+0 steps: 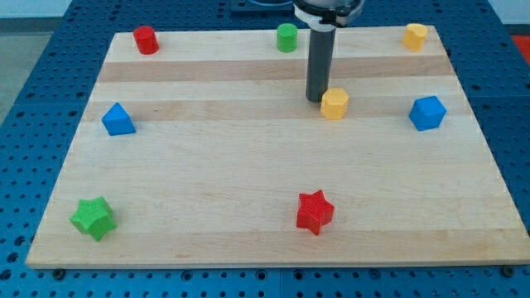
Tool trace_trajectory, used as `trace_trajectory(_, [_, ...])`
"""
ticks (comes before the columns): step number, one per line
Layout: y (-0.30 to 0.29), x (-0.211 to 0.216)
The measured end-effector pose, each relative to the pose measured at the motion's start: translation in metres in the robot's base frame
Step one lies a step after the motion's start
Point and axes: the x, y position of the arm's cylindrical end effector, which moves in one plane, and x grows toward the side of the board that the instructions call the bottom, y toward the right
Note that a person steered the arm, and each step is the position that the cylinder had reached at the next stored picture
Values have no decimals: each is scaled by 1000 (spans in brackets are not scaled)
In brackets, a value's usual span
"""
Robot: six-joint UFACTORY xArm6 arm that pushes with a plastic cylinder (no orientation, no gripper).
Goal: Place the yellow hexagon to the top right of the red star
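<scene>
The arm carries no grasping tool, only a straight dark rod, so nothing is spread, pressed together or pinching. The tip (315, 99) stands on the wooden bench (248, 165) in the upper middle of the view, just at the left of the yellow hexagon (334, 104), touching it or almost touching; the picture does not let one decide.

The hexagon lies above the red star (315, 212) and only a little to its right, with a wide stretch of bench between them. So the pushing step is in hand: the block is met, but it seems not yet in a clear top-right position.

Judging from this, the next move should push the hexagon toward the view's right and perhaps somewhat downward, so that it ends diagonally up and right of the star. The tip is already on the good side for a push to the right. For a downward part it must first go around to the upper side of the block. The blue block (427, 112) at the right must not be hit.
</scene>
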Motion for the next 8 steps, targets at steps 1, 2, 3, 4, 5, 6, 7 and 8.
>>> trace_trajectory(1, [10,0])
trace_trajectory(2, [24,1])
trace_trajectory(3, [40,2])
trace_trajectory(4, [52,8])
trace_trajectory(5, [52,36])
trace_trajectory(6, [55,63])
trace_trajectory(7, [67,69])
trace_trajectory(8, [86,78])
